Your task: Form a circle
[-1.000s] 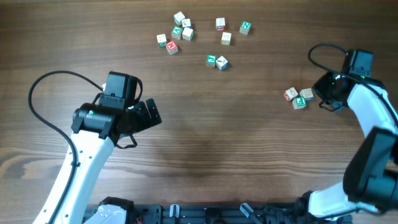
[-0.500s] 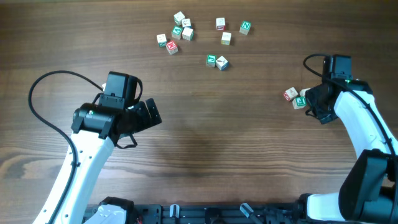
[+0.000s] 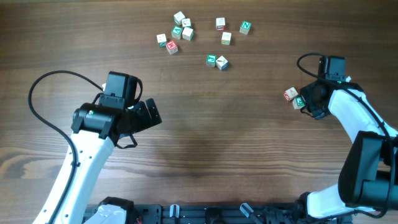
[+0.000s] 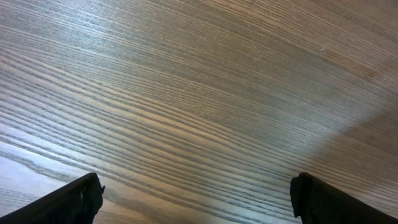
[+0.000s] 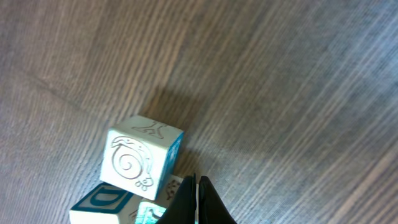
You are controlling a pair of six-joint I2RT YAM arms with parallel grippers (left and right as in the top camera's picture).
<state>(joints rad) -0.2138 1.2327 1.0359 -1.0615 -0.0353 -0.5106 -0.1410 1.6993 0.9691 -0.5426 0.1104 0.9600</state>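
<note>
The right gripper (image 5: 198, 198) — clenched — moves at the three cubes (image 3: 294, 97); the left gripper (image 4: 199, 202) hangs released — jaws wide — over the table (image 4: 199, 93).

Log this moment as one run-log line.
left jaws: open, over table | right jaws: shut, tips beside cube cluster | loose cubes: scattered at far side | task: incomplete
</note>
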